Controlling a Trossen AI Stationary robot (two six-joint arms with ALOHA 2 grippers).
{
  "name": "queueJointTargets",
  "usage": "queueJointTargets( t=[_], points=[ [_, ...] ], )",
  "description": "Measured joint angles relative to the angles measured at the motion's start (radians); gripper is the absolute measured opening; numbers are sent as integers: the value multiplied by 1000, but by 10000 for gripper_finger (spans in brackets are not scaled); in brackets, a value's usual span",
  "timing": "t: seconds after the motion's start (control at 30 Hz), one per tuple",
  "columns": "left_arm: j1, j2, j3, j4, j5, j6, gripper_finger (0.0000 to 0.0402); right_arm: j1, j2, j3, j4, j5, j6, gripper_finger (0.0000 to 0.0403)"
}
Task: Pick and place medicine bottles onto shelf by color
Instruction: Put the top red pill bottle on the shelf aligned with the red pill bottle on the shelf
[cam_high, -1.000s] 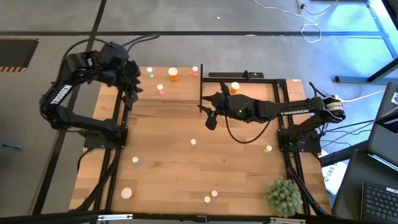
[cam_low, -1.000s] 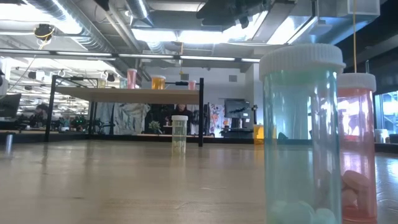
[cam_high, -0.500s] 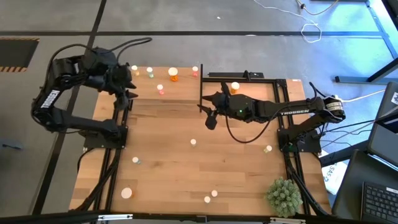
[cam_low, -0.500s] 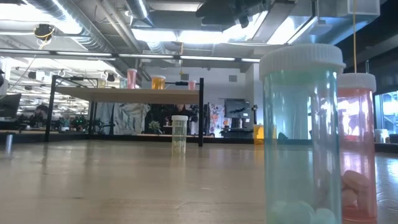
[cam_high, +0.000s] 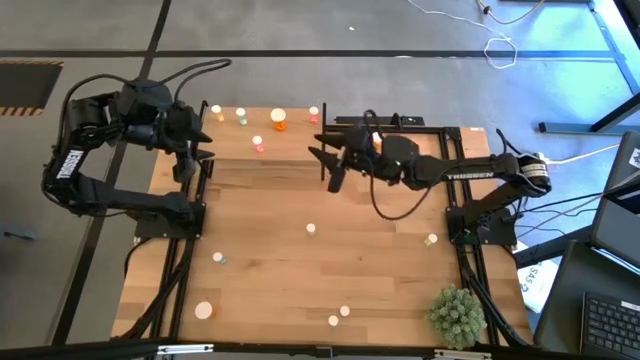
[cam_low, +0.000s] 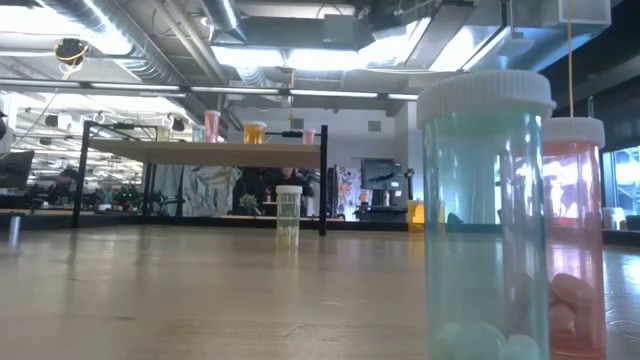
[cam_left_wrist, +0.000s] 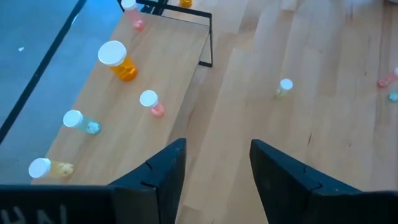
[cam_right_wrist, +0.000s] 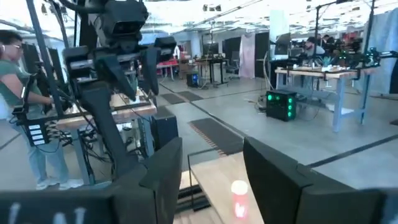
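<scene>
The shelf (cam_high: 292, 146) is a light wooden platform with black posts at the table's far edge; it also shows in the low view (cam_low: 205, 151) and the left wrist view (cam_left_wrist: 134, 134). Several small white-capped bottles stand on it, among them an orange one (cam_left_wrist: 116, 60), a pink one (cam_left_wrist: 151, 103) and a pale green one (cam_left_wrist: 78, 120). More bottles stand loose on the table, such as one at the middle (cam_high: 311, 228). My left gripper (cam_high: 191, 158) (cam_left_wrist: 214, 146) is open and empty at the shelf's left end. My right gripper (cam_high: 333, 175) (cam_right_wrist: 211, 146) is open and empty by the shelf's right end.
A spiky green plant ball (cam_high: 455, 312) sits at the near right corner. Loose bottles stand at the near left (cam_high: 204, 310), near middle (cam_high: 338, 316) and right (cam_high: 431, 239). A large pale green bottle (cam_low: 487, 210) and a red one (cam_low: 573, 230) stand close before the low camera.
My left gripper has drawn back from over the shelf toward the table's left edge. My right gripper has gone toward the table's far edge, closer to the shelf's right end, and has turned. No bottle has moved.
</scene>
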Motion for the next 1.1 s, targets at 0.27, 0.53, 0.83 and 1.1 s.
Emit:
queueJointTargets(
  t=[0.27,0.53,0.83,1.1],
  points=[
    [0,2,0,0,-1,35,173,-49,226,429,-403,-59,-60,159],
    [0,-5,-1,-5,-1,35,173,-60,468,795,-841,-61,-185,159],
    [0,-11,-1,-7,-1,36,173,-93,604,916,-916,-284,-169,158],
    [0,-11,-1,-7,-6,36,173,-99,606,920,-894,-264,-138,160]
  ],
)
